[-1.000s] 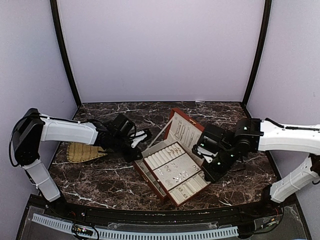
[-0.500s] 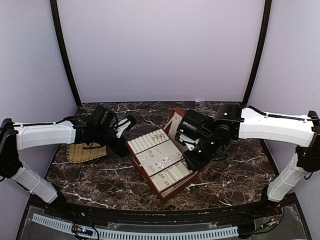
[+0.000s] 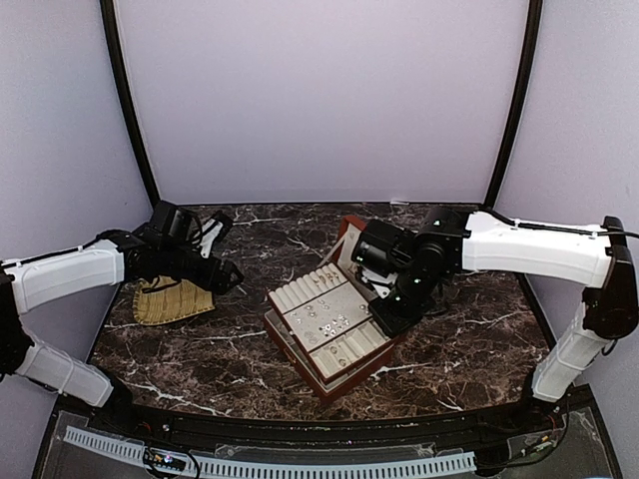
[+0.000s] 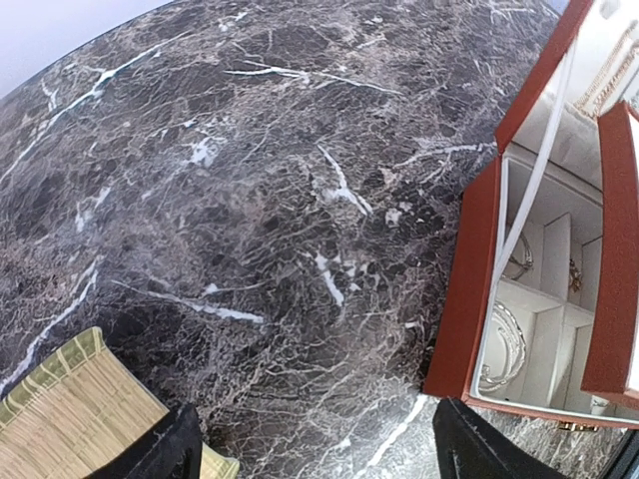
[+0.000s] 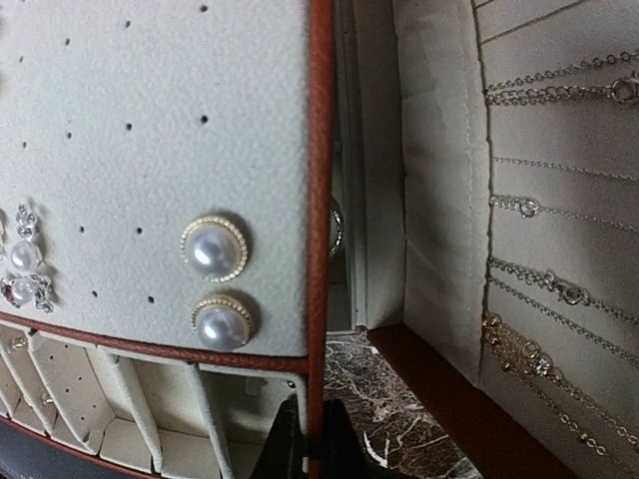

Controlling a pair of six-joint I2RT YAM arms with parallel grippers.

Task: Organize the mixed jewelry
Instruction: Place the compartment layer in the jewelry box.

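The mixed jewelry [image 3: 324, 321] shows as small silvery pieces on the cream slotted tray [image 3: 344, 349], which lies over the red-brown box [image 3: 290, 347]. My right gripper [image 3: 386, 315] is at the tray's right side. In the right wrist view the right gripper [image 5: 318, 444] is shut on the tray's brown rim [image 5: 319, 200], beside two pearl studs [image 5: 213, 247] and tiny sparkly pieces [image 5: 24, 267]. My left gripper [image 3: 222, 261] hangs open to the box's left. In the left wrist view the left gripper [image 4: 319, 461] holds nothing over bare marble. A silvery bangle [image 4: 504, 344] lies inside the box [image 4: 467, 289].
A woven straw-coloured mat [image 3: 170, 301] lies at the left, partly under my left arm, and the mat [image 4: 70, 419] also shows by my left finger. The box's open lid [image 3: 351, 244] stands behind the tray, with thin chains [image 5: 559, 289] hung across its lining. Dark marble surrounds the box.
My left gripper has opened and drawn back to the left, away from the box. My right gripper, still shut on the tray's rim, has moved left, bringing the tray over the box.
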